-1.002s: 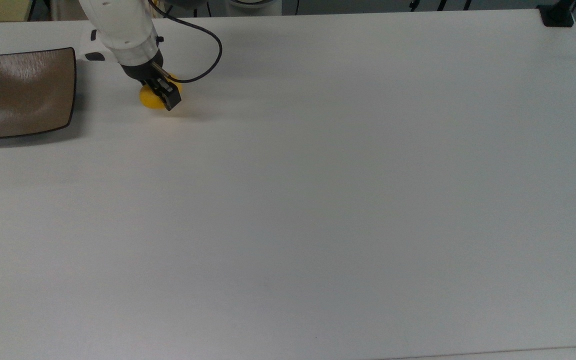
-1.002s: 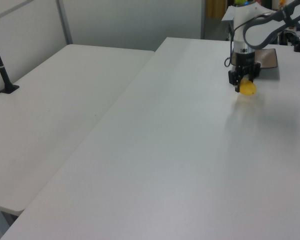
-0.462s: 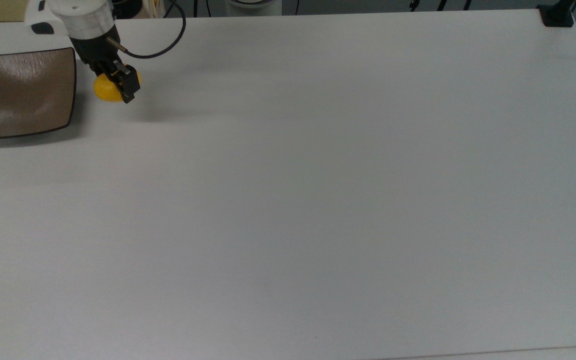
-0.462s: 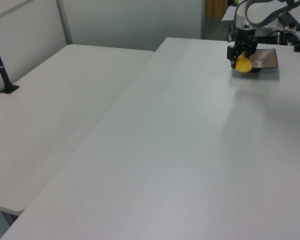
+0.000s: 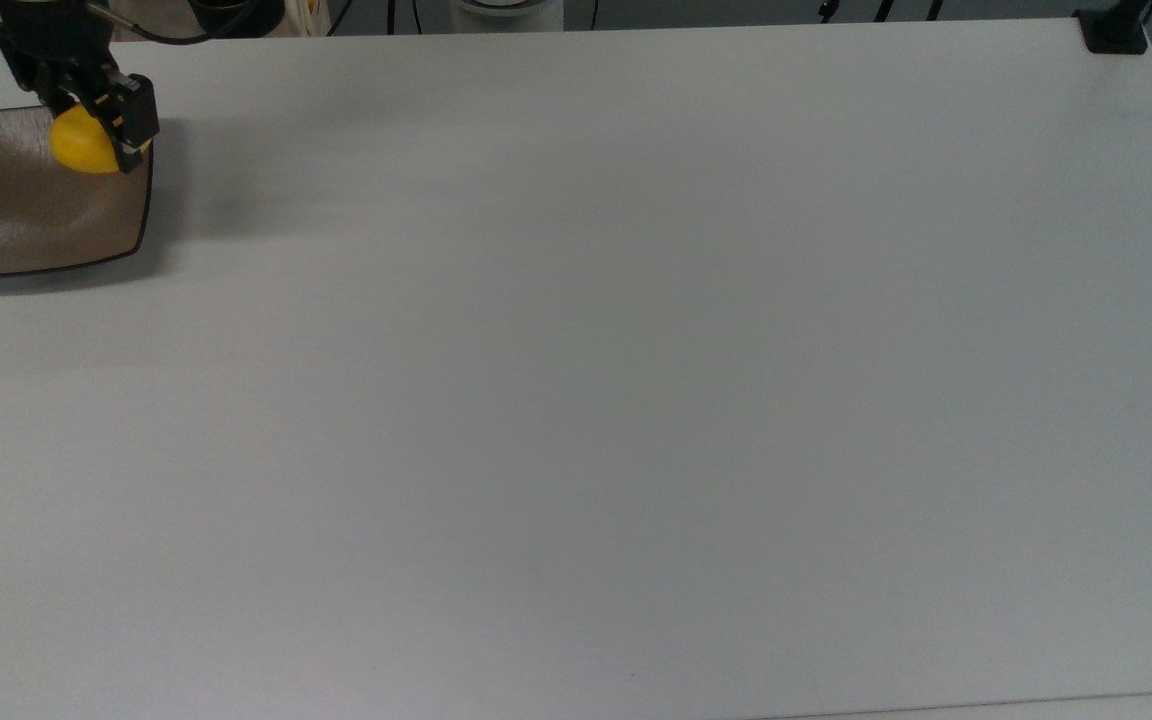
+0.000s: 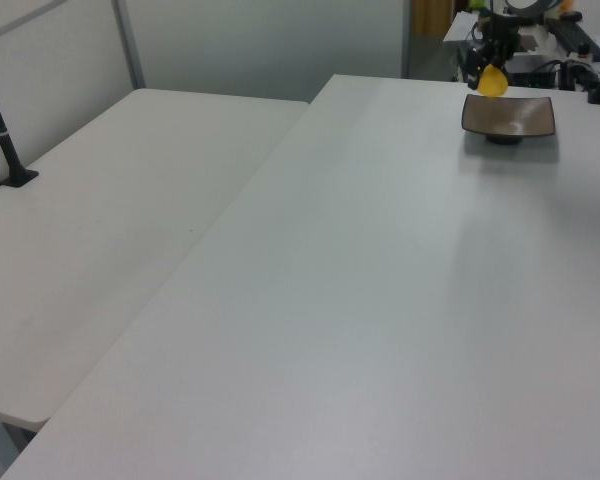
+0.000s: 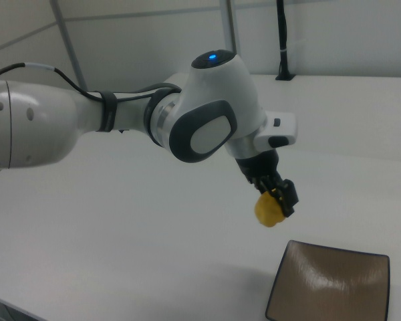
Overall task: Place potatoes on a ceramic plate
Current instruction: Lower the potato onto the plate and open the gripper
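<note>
The gripper (image 5: 96,125) is clamped on the yellow potato (image 5: 81,148), holding it in the air with 1 dark finger (image 5: 136,115) on the top view's right side of it. In the top view the potato overlaps the upper right part of the square brown ceramic plate (image 5: 16,220). In the right view the potato (image 7: 269,210) hangs clear of the plate (image 7: 331,287), above and toward the right view's left of its near corner. In the left view the potato (image 6: 493,81) sits above the far edge of the plate (image 6: 525,115). The plate rests on the white counter (image 5: 636,400) near its corner.
</note>
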